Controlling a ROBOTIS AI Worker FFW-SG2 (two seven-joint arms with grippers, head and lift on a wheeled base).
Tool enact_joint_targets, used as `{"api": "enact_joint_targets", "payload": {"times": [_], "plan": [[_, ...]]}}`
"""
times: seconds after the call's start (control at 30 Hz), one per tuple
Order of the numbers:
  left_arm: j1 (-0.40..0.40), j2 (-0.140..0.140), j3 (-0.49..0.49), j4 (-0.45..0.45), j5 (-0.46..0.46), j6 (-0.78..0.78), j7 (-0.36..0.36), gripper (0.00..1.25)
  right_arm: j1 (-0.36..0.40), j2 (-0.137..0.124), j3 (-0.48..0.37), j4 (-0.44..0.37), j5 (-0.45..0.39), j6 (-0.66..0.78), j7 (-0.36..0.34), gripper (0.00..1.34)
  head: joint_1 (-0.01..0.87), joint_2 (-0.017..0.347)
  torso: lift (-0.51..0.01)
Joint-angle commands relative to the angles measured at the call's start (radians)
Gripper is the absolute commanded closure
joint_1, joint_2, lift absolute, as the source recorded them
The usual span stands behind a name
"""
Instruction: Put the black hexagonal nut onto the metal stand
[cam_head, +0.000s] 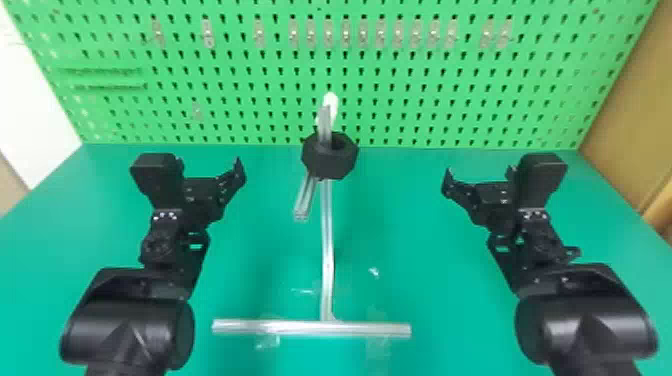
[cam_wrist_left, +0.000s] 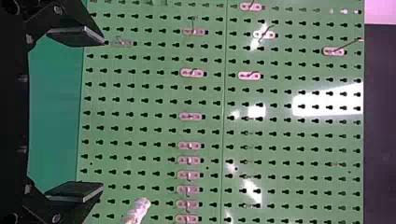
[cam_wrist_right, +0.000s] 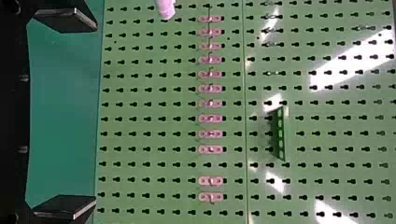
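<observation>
- One green board (cam_head: 400, 62) stands across the back, dotted with holes.
- Before it spreads my green surface (cam_head: 425, 240).
- On that sits the metal stand (cam_head: 327, 235), between my arms: a crossbar nearest me, a long bar running back from its middle, and a post at the far end with a whitish tip.
- My left claw (cam_head: 209, 167) is over the surface to the left of the stand, fingers spread wide with nothing between them.
- My right claw (cam_head: 479, 175) is over to the right of the stand, likewise spread wide and empty.
- The black nut (cam_head: 330, 165) is around the stand's post, whose top pokes up through the hole.
- Small plates (cam_head: 328, 34) dot the board, many in a row high up.
</observation>
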Motion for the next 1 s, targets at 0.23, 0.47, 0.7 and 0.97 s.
{"api": "enact_joint_targets", "payload": {"times": [0.23,0.47,0.7,0.97], "plan": [[0.005,0.000,0.003,0.000,0.000,0.000,0.000,0.18,-0.006,-0.005,-0.006,-0.003,0.048,0.006,0.000,0.00,0.693,0.081,-0.001],[0.006,0.000,0.005,0.000,0.003,-0.002,0.000,0.18,-0.007,-0.003,-0.007,-0.014,0.048,0.018,0.000,0.00,0.693,0.081,-0.001],[0.011,-0.002,0.009,0.000,0.005,-0.011,0.000,0.18,0.003,-0.005,-0.015,-0.034,0.050,0.031,0.000,0.00,0.693,0.081,-0.001],[0.021,-0.009,0.009,0.000,-0.001,-0.012,0.000,0.18,0.014,0.003,-0.035,-0.051,0.054,0.034,0.000,0.00,0.693,0.081,-0.001]]}}
